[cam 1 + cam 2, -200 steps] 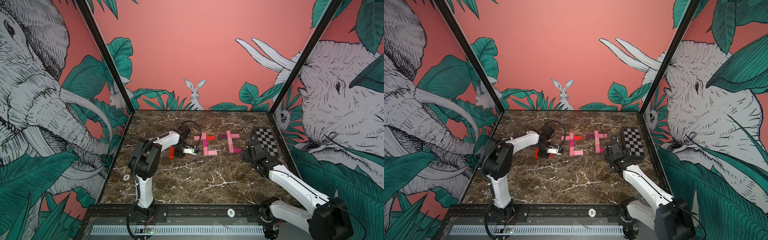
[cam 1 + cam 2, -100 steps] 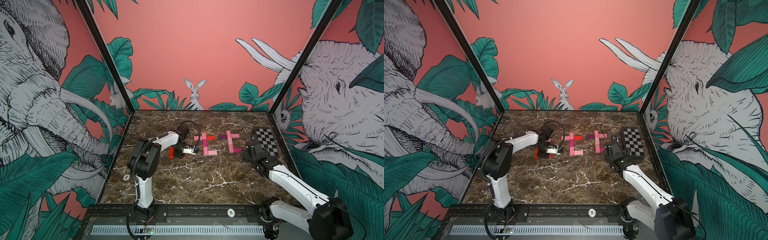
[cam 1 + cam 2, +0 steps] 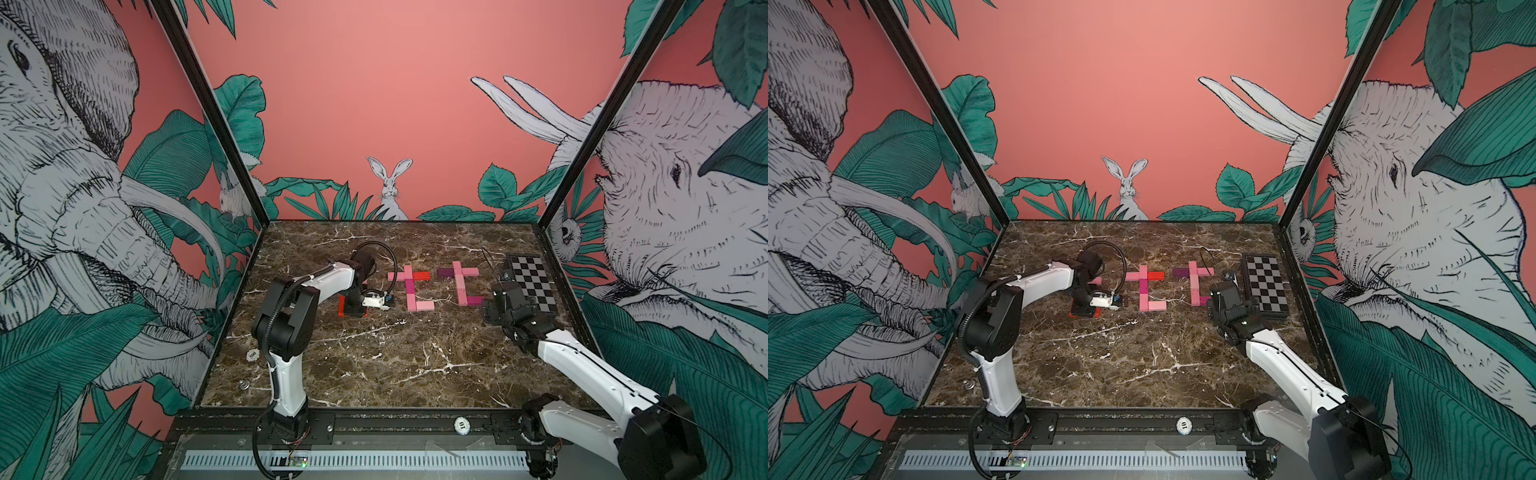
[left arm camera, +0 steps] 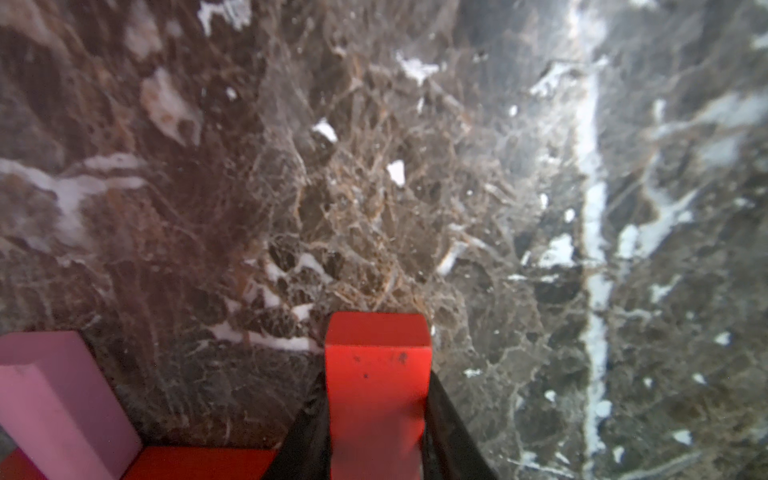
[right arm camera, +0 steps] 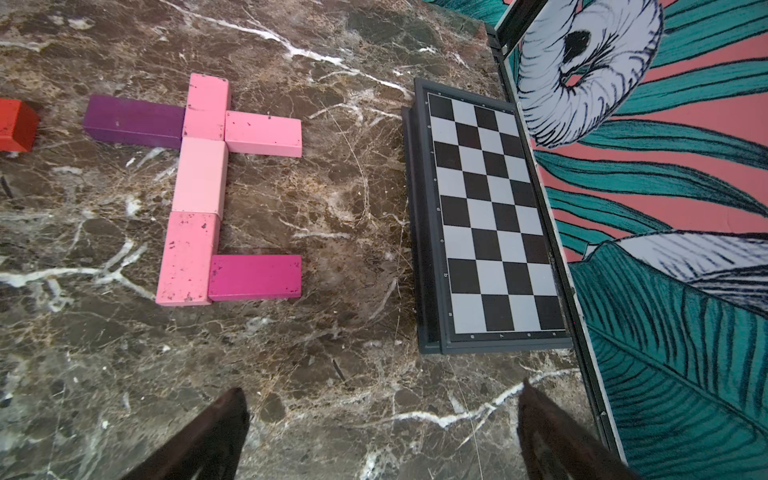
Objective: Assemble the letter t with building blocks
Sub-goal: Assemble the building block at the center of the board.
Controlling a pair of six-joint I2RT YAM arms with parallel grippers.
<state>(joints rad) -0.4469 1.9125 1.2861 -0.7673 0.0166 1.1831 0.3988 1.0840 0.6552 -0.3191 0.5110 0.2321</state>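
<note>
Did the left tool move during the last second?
Yes. In a top view the left tool, shut on a red block, moves a little left, away from the block letter beside it.

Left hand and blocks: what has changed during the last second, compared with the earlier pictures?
The left hand has moved a little to the left. The left hand stays shut on the red block, the right hand stays open, and the t of pink and red blocks and the t of pink and purple blocks lie where they were.
</note>
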